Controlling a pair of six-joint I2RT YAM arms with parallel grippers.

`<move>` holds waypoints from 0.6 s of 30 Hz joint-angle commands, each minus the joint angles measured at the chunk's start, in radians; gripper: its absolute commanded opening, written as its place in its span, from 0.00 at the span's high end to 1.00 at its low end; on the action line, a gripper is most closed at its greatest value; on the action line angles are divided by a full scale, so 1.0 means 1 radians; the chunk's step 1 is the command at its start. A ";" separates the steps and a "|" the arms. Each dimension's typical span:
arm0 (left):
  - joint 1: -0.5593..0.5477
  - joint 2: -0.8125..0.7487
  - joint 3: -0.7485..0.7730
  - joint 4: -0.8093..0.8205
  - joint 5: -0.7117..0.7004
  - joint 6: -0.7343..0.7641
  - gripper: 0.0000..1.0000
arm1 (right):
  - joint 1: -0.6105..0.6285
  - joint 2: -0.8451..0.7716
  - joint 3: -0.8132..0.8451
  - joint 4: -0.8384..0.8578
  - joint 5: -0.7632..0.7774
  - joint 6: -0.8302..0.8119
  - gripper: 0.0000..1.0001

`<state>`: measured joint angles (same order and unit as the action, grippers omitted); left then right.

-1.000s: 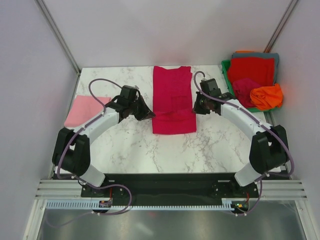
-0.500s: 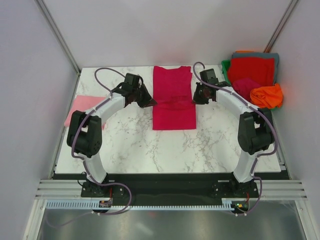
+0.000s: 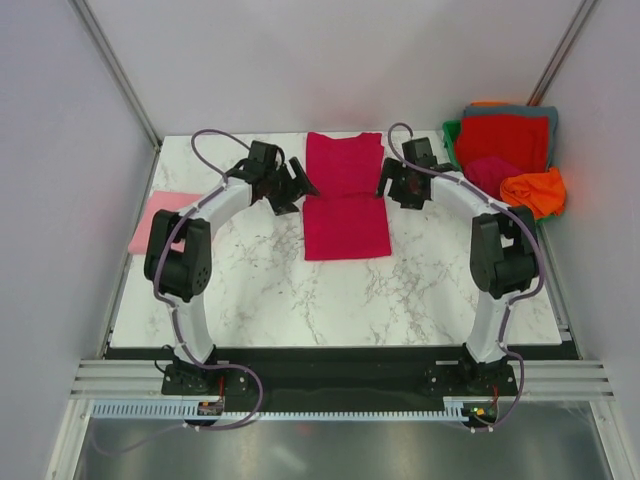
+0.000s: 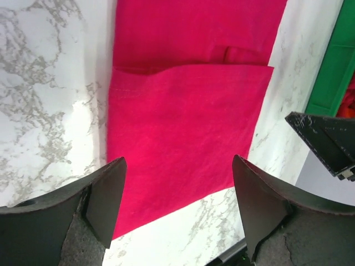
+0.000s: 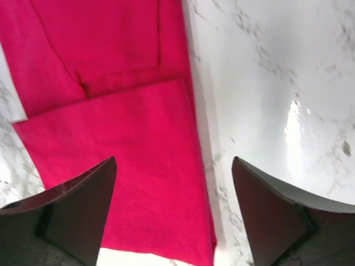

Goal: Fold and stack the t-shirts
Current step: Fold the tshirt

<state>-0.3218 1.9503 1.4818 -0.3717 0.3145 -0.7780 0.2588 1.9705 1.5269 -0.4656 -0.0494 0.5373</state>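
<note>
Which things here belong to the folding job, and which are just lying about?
Job: crimson shirt, half folded mid-table; pink shirt, folded, left; red shirt, orange shirt, magenta shirt, grey shirt heaped right.
Lying about: green bin under that heap.

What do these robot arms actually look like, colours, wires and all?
The left arm and right arm match: smooth white curved links between chunky black joints. A thin purplish-grey cable loops along each. The left gripper and right gripper are black, each with two dark, wedge-shaped fingers, slightly scuffed.
</note>
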 commanded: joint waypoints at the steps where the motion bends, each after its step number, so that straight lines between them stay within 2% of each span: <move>1: 0.001 -0.106 -0.088 -0.009 -0.040 0.071 0.16 | -0.003 -0.125 -0.150 0.076 -0.013 0.004 0.14; 3: -0.005 -0.143 -0.147 0.013 -0.040 0.074 0.18 | -0.003 -0.191 -0.264 0.136 -0.047 0.010 0.21; 4: -0.010 -0.158 -0.210 0.026 -0.035 0.074 0.19 | -0.001 -0.206 -0.296 0.149 -0.062 0.010 0.28; 6: -0.026 -0.200 -0.274 0.068 -0.017 0.072 0.22 | -0.001 -0.234 -0.377 0.180 -0.118 0.012 0.30; 7: -0.033 -0.212 -0.331 0.079 -0.017 0.069 0.24 | -0.001 -0.237 -0.401 0.188 -0.131 0.013 0.36; 13: -0.054 -0.251 -0.494 0.175 0.003 0.046 0.31 | 0.000 -0.262 -0.537 0.242 -0.199 -0.003 0.43; 16: -0.063 -0.237 -0.523 0.194 0.023 0.042 0.38 | 0.000 -0.275 -0.586 0.266 -0.230 0.001 0.51; 18: -0.071 -0.226 -0.541 0.212 0.024 0.036 0.42 | 0.000 -0.280 -0.609 0.274 -0.222 0.001 0.52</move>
<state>-0.3836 1.7344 0.9569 -0.2493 0.3092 -0.7528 0.2577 1.7237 0.9512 -0.2394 -0.2409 0.5457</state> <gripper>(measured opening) 0.596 0.489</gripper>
